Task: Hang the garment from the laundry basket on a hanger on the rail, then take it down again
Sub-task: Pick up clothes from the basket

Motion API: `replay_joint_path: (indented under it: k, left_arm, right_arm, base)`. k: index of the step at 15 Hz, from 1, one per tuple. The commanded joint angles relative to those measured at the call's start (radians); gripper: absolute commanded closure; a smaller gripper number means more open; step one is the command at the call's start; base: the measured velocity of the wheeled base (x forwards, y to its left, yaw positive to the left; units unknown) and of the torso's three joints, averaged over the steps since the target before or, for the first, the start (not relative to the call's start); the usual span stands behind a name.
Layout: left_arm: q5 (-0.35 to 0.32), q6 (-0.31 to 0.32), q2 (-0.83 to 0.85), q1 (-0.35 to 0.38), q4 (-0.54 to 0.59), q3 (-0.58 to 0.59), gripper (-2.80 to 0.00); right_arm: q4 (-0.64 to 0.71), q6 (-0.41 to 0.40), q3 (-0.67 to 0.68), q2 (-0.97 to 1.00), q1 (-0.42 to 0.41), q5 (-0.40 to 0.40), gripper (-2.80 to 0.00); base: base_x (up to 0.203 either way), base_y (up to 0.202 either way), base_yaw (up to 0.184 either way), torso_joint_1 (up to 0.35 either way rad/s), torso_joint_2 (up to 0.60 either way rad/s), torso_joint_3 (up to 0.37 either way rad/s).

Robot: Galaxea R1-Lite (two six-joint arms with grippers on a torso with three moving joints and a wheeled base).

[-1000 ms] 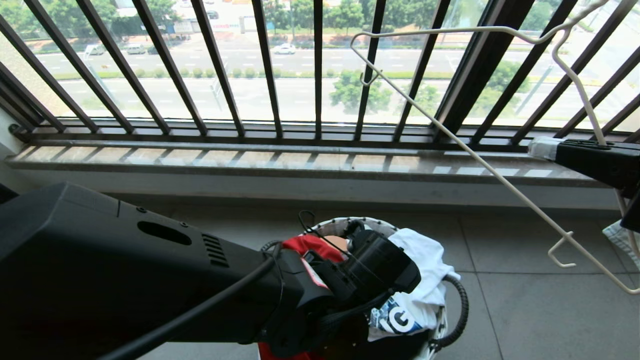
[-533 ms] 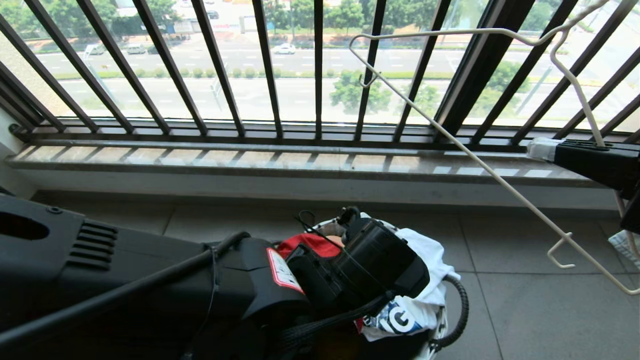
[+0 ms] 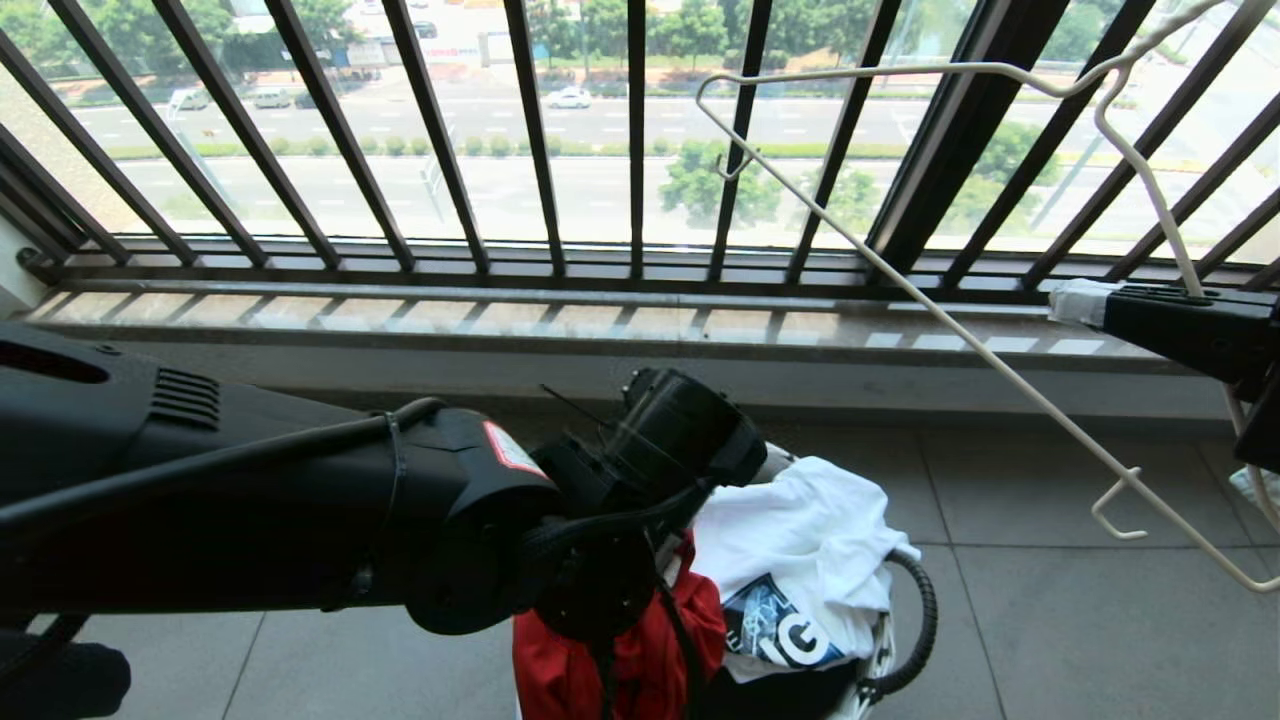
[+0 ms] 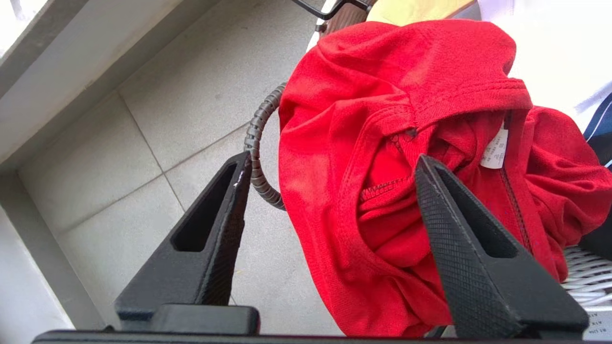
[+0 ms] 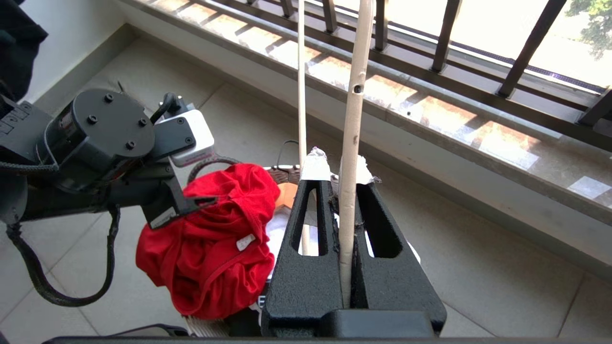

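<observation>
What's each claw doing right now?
Left claw: open, fingers either side of the red shirt, not clamped.
Right claw: shut on the hanger.

A white T-shirt with a dark graphic (image 3: 800, 560) lies bunched in a white basket on pale grey floor tiles (image 3: 1080, 620). Beyond the tiles runs a stone sill (image 3: 560, 322), striped with sunlight. On the sill's far side stands a black balcony railing (image 3: 440, 130) of slanting bars. Through the railing, far below, a road (image 3: 480, 115) carries a white car (image 3: 568, 97). A round green tree (image 3: 712, 180) stands on the near side of the road.
</observation>
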Motion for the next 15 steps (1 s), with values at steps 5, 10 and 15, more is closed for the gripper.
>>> replay_joint_path:
  k: [5,10,15]
  left_arm:
    - [-0.01,0.039,0.006,0.079,0.002,-0.02,0.0]
    - [-0.149,0.041,0.052,0.057,0.008,-0.004,0.0]
    - [-0.168,0.041,0.086,0.033,0.012,-0.002,0.0]
  right_arm:
    - [-0.001,-0.001,0.002,0.004,0.0,0.001,0.0]
    - [-0.001,-0.001,0.0,0.004,0.0,0.001,0.0]
    - [-0.002,-0.001,-0.001,0.001,-0.001,0.001,0.0]
  base:
    - [0.0,0.0,0.0,0.0,0.0,0.0]
    - [0.0,0.0,0.0,0.0,0.0,0.0]
    - [0.0,0.0,0.0,0.0,0.0,0.0]
